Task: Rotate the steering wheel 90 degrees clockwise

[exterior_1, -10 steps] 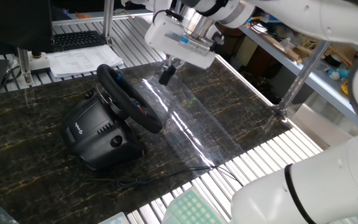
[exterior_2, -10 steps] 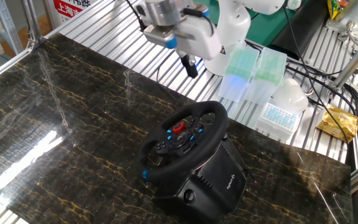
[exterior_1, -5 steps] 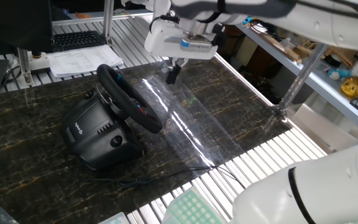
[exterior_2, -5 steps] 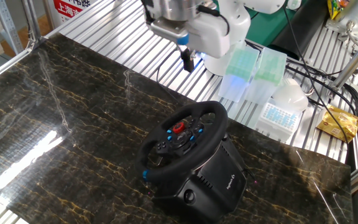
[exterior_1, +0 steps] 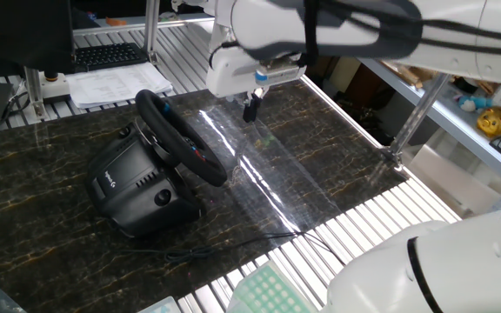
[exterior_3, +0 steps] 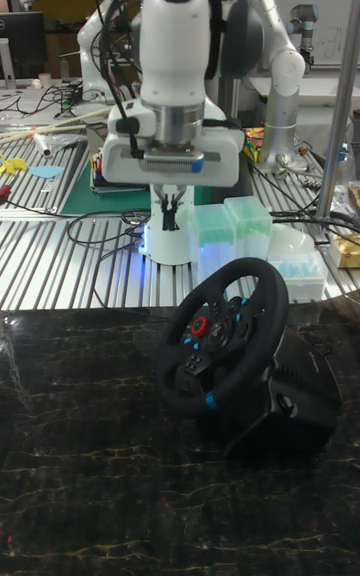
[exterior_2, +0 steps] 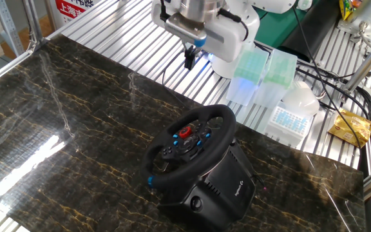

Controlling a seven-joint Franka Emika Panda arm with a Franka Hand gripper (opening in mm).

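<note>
The steering wheel [exterior_1: 186, 144] is a black round rim with a red and blue marked hub [exterior_2: 185, 134]. It tilts up from a bulky black housing [exterior_1: 134, 184] on the dark marble table [exterior_2: 76, 129]. My gripper [exterior_2: 189, 59] hangs in the air beyond the wheel's far rim, near the table's back edge, and touches nothing. Its dark fingers [exterior_3: 171, 215] point down, close together and shut on nothing. In the one fixed view, the gripper [exterior_1: 250, 109] is to the right of the wheel [exterior_3: 222, 351], a short gap away.
Translucent tip boxes [exterior_2: 253, 67] and a white box [exterior_2: 292, 113] sit on the metal rack behind the table. A thin cable [exterior_1: 233, 243] runs across the marble in front of the housing. A keyboard [exterior_1: 111, 55] and papers [exterior_1: 116, 85] lie behind it.
The gripper has turned about its vertical axis and drifted slightly away from the wheel toward the table's back edge. The wheel has not moved.
</note>
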